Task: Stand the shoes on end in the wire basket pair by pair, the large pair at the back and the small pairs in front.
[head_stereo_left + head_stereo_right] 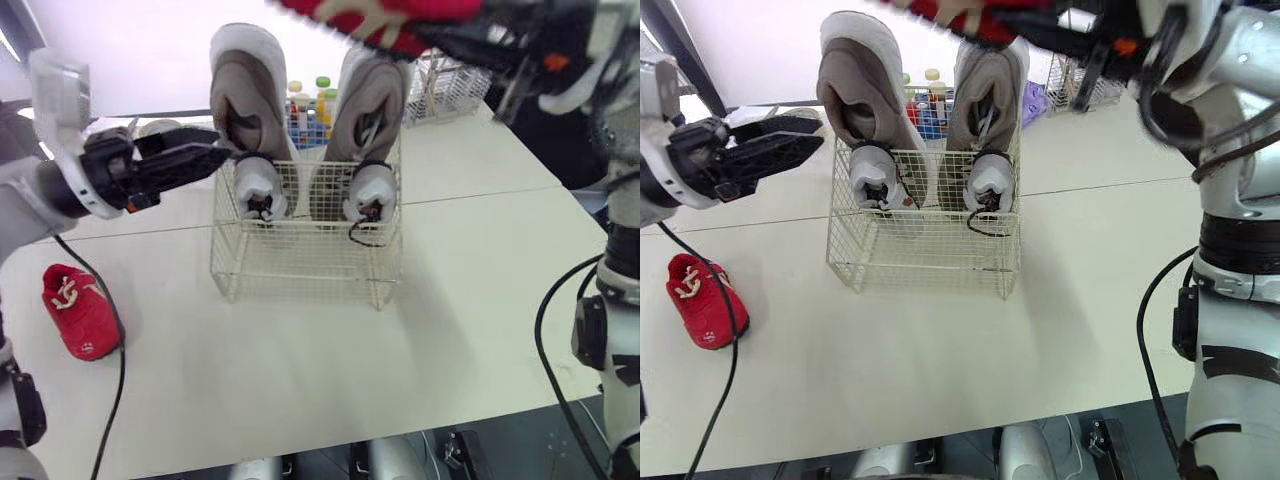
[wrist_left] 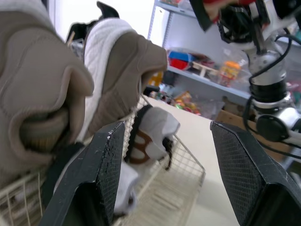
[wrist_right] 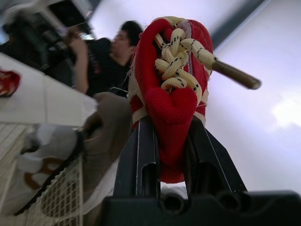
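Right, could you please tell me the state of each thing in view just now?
Large beige pair: on end at the basket's back.
Small white pair: on end in front.
Wire basket: upright, holding both pairs.
Loose red shoe: lying on the table.
Held red shoe: up in the air.
Left tool: open.
Right tool: shut on that shoe.

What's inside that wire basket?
Two big beige shoes stand at the back, two small white shoes in front, covering the big ones' lower ends.
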Available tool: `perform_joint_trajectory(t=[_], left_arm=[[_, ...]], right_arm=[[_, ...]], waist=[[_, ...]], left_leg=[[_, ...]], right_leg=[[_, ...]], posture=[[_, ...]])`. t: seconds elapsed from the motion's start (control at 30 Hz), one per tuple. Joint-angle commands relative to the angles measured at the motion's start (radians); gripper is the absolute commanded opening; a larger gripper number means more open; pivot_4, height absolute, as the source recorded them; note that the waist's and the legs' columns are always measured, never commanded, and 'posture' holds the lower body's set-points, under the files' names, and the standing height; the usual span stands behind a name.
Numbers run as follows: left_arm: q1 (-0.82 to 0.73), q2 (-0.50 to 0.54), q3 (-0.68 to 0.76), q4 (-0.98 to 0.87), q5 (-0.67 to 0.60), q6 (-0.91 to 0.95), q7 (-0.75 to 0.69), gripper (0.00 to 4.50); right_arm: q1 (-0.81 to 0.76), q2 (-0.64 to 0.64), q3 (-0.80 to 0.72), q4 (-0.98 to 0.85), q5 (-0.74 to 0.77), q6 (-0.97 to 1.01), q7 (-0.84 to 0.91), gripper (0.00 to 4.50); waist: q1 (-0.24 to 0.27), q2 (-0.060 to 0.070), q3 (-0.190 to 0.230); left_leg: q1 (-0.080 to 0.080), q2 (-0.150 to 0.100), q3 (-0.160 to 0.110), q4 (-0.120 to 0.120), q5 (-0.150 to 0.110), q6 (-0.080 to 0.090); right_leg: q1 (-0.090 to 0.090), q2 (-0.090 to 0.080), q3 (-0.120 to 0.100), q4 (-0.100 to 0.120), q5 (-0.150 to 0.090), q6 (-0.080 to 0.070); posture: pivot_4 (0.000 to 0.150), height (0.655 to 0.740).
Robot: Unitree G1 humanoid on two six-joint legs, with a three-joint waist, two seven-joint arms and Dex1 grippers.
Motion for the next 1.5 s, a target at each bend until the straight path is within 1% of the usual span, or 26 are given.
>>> perform_joint_trajectory(t=[0.03, 0.1, 0.2, 0.27, 0.57, 0.9, 1.17, 1.3, 1.37, 1.4, 1.5], left_arm=[[-0.032, 0.039, 0.034, 0.019, -0.007, 0.038, -0.060, 3.00], [-0.034, 0.049, 0.030, 0.023, 0.002, 0.054, -0.078, 3.00], [-0.029, 0.053, 0.054, 0.000, -0.040, 0.091, -0.084, 3.00], [-0.027, 0.054, 0.061, -0.007, -0.044, 0.104, -0.082, 3.00], [-0.029, 0.064, 0.067, 0.010, 0.000, 0.121, -0.081, 3.00], [0.025, 0.087, 0.102, 0.004, 0.052, 0.124, -0.118, 3.00], [0.018, 0.053, 0.083, -0.035, 0.034, 0.133, -0.122, 3.00], [0.039, 0.039, 0.059, -0.078, 0.036, 0.139, -0.139, 3.00], [0.050, 0.033, 0.054, -0.083, 0.045, 0.135, -0.142, 2.45], [0.059, 0.033, 0.052, -0.087, 0.051, 0.132, -0.147, 2.09], [0.073, 0.026, 0.045, -0.100, 0.056, 0.129, -0.152, 0.65]], right_arm=[[0.019, 0.018, 0.039, -0.017, -0.079, -0.156, 0.042, 0.13], [0.028, 0.031, 0.063, -0.004, -0.117, -0.227, 0.057, 0.13], [0.025, 0.055, 0.100, 0.053, -0.174, -0.342, 0.074, 0.13], [0.019, 0.068, 0.111, 0.083, -0.192, -0.402, 0.087, 0.13], [0.038, 0.114, 0.146, 0.092, -0.185, -0.546, 0.140, 0.13], [0.012, 0.117, 0.141, 0.121, -0.165, -0.594, 0.182, 0.13], [0.006, 0.139, 0.162, 0.129, -0.172, -0.622, 0.210, 0.13], [-0.006, 0.151, 0.169, 0.151, -0.179, -0.638, 0.211, 0.13], [-0.014, 0.151, 0.170, 0.159, -0.180, -0.643, 0.210, 0.13], [-0.016, 0.150, 0.169, 0.162, -0.180, -0.644, 0.210, 0.13], [-0.023, 0.145, 0.166, 0.173, -0.181, -0.647, 0.212, 0.13]], waist=[[0.000, -0.001, 0.000], [-0.002, -0.002, 0.001], [-0.003, -0.002, 0.001], [-0.004, -0.003, 0.002], [-0.003, -0.003, 0.002], [-0.005, -0.003, 0.002], [-0.003, -0.003, 0.002], [-0.004, -0.003, 0.002], [-0.004, -0.003, 0.002], [-0.004, -0.003, 0.002], [-0.004, -0.003, 0.002]], left_leg=[[0.000, 0.000, 0.000, 0.000, 0.000, 0.000], [0.000, 0.000, 0.000, 0.000, 0.000, 0.000], [0.000, 0.000, 0.000, 0.000, 0.000, 0.000], [0.000, 0.000, 0.000, 0.000, 0.000, 0.000], [0.000, 0.000, 0.000, 0.000, 0.000, 0.000], [0.000, 0.000, 0.000, 0.000, 0.000, -0.001], [0.000, 0.000, 0.000, 0.001, 0.000, -0.001], [0.000, 0.000, 0.000, 0.001, 0.000, -0.001], [0.000, 0.000, 0.000, 0.001, 0.000, -0.001], [0.000, 0.000, 0.000, 0.001, 0.000, -0.001], [0.000, 0.000, 0.000, 0.001, 0.000, -0.001]], right_leg=[[0.000, 0.000, 0.000, 0.000, 0.000, 0.000], [0.000, 0.000, 0.000, 0.000, 0.000, 0.000], [0.000, 0.000, 0.000, 0.000, 0.000, 0.000], [0.000, 0.000, 0.000, 0.000, 0.000, 0.000], [0.000, 0.000, 0.000, 0.001, 0.000, 0.000], [0.000, 0.000, 0.000, 0.001, 0.000, 0.000], [0.000, 0.000, 0.000, 0.001, 0.000, 0.000], [0.000, 0.000, 0.000, 0.001, 0.000, 0.000], [0.000, 0.000, 0.000, 0.002, 0.000, 0.000], [0.000, 0.000, 0.000, 0.002, 0.000, 0.000], [0.000, 0.000, 0.000, 0.002, 0.000, 0.000]], posture=[[0.150, 0.7400], [0.150, 0.7400], [0.150, 0.7400], [0.150, 0.7400], [0.150, 0.7400], [0.150, 0.7400], [0.150, 0.7400], [0.150, 0.7400], [0.150, 0.7400], [0.150, 0.7400], [0.150, 0.7400]])
